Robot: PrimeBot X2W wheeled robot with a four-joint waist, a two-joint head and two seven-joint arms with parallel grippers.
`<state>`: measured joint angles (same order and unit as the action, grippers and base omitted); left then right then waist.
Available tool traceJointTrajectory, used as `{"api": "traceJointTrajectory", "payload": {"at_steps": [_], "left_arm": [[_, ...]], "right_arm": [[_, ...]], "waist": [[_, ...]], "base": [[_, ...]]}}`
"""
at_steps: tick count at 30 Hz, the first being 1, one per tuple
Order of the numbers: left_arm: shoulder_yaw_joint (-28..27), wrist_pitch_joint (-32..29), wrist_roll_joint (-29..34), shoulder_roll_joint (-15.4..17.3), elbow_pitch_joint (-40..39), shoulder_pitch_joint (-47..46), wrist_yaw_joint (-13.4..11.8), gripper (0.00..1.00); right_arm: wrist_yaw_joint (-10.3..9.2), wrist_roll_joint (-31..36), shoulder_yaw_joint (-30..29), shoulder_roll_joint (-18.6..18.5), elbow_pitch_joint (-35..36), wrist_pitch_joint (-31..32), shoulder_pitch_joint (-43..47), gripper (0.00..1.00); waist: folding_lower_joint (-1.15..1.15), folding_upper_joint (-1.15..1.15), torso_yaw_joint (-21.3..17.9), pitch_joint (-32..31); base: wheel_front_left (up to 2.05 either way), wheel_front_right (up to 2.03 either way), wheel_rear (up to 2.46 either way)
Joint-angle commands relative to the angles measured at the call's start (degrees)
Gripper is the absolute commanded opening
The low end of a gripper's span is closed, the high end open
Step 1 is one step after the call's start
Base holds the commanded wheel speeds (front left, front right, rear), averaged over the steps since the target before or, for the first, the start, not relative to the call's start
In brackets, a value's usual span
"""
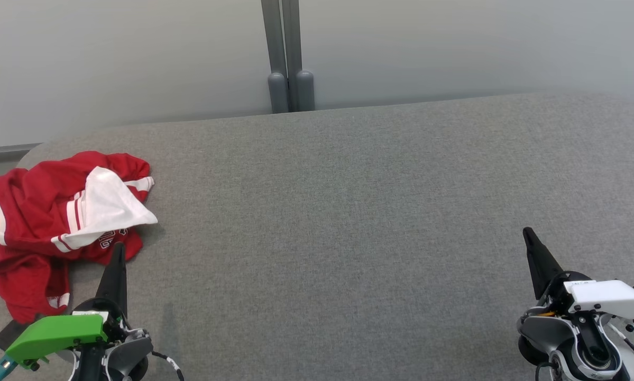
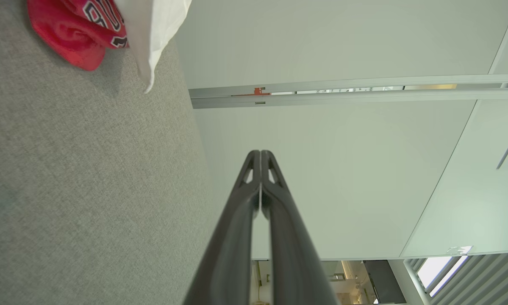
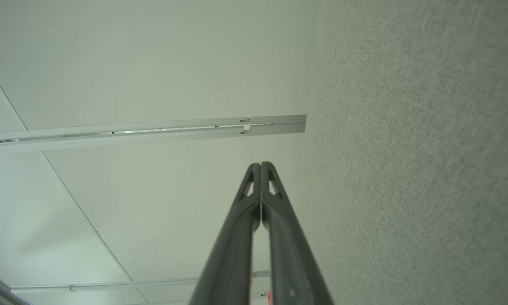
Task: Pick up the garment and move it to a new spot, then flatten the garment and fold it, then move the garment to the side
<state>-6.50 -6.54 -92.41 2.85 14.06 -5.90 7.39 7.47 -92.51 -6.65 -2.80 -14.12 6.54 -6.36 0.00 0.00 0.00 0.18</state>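
from the head, a crumpled red-and-white garment (image 1: 57, 211) lay at the grey tabletop's (image 1: 348, 211) left end, just beyond the left tool (image 1: 118, 248), the right tool (image 1: 527, 233) well apart. the left wrist showed its tool pressed together, the garment nearby. the right wrist showed its tool likewise together.

Head camera overlooks the table (image 1: 348, 211); the low left-wrist camera shares the garment (image 1: 36, 206).

The garment (image 1: 36, 211) runs off the head view's left edge, the left tool (image 1: 118, 248) hides a bit of its near edge, and the left wrist view's top edge cuts its lettering (image 2: 103, 23), leaving it unreadable.
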Motion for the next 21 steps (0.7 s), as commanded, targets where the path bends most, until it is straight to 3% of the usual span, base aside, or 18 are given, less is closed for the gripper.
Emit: {"api": "traceJointTrajectory", "payload": {"at_steps": [1,21], "left_arm": [[-0.1,-0.1,0.0,0.0,-0.1,-0.7,0.3,0.00],[-0.1,-0.1,0.0,0.0,-0.1,-0.7,0.3,0.00]], "right_arm": [[0.05,0.2,0.0,-0.1,0.3,0.1,0.5,0.00],[0.05,0.2,0.0,-0.1,0.3,0.1,0.5,0.00]], "waist": [[0.00,0.00,0.0,0.0],[0.00,0.00,0.0,0.0]], "base": [[0.00,0.00,0.00],[0.00,0.00,0.00]]}}
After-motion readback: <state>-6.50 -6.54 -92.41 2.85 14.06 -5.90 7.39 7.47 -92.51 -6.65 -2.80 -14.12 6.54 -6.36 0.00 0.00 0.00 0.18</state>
